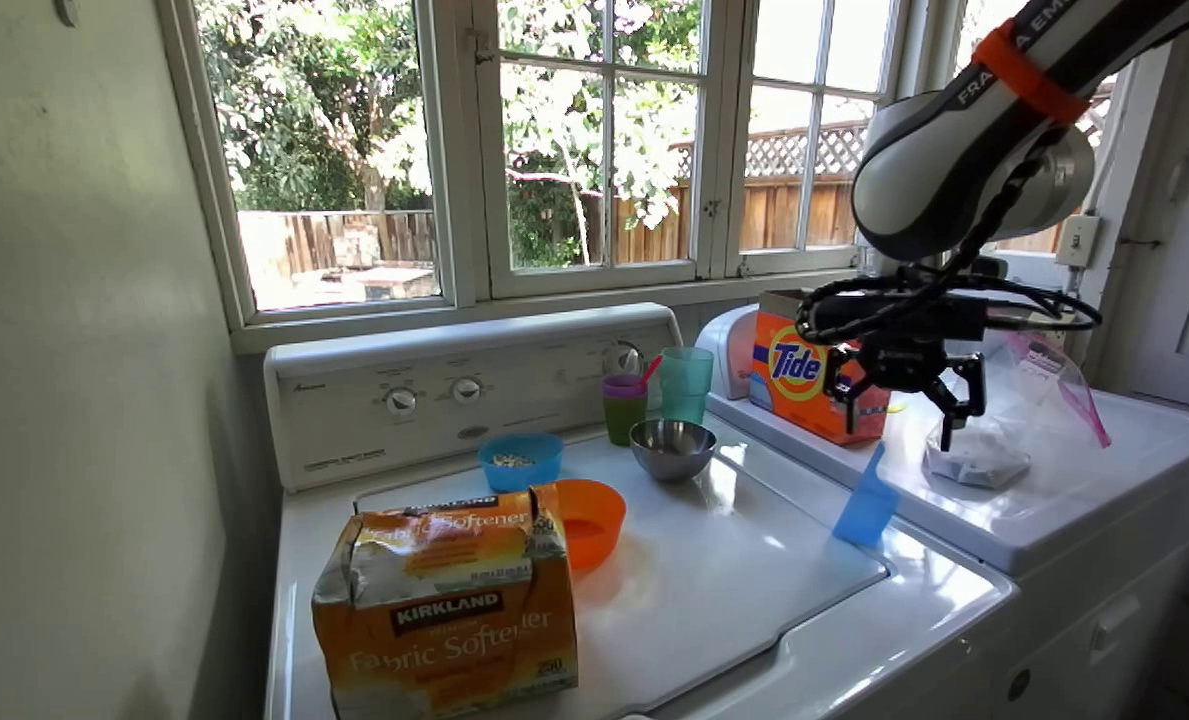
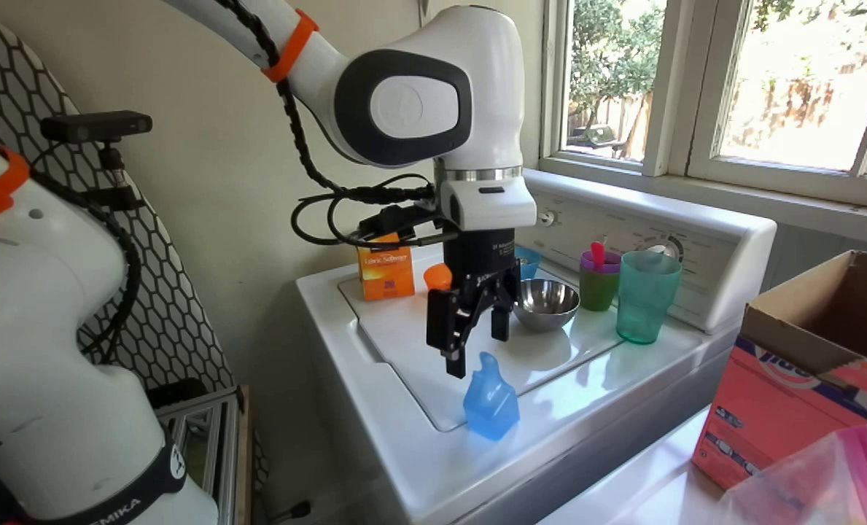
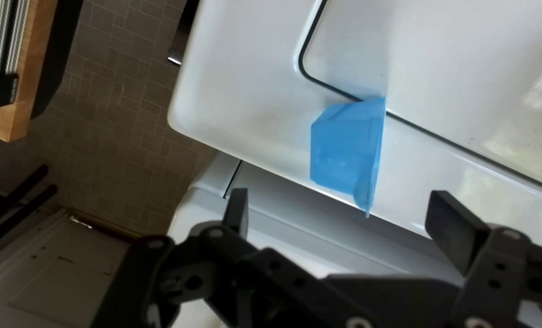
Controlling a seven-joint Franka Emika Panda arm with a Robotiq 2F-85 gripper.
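Note:
My gripper (image 1: 898,432) is open and holds nothing. It hangs pointing down near a blue plastic scoop (image 1: 866,508), apart from it. The scoop lies on the front-side edge of the white washer top (image 1: 714,610), tilted with its handle raised. In an exterior view the gripper (image 2: 478,351) hangs just above the scoop (image 2: 491,406). In the wrist view the scoop (image 3: 346,148) lies beyond the spread fingers (image 3: 339,205), between them sideways, with its handle end over the gap beside the neighbouring machine.
On the washer stand a steel bowl (image 1: 673,450), an orange bowl (image 1: 592,520), a blue bowl (image 1: 520,460), a green and purple cup (image 1: 625,408), a teal cup (image 1: 686,385) and a fabric softener box (image 1: 444,610). The neighbouring machine bears a Tide box (image 1: 819,375) and a plastic bag (image 1: 984,455).

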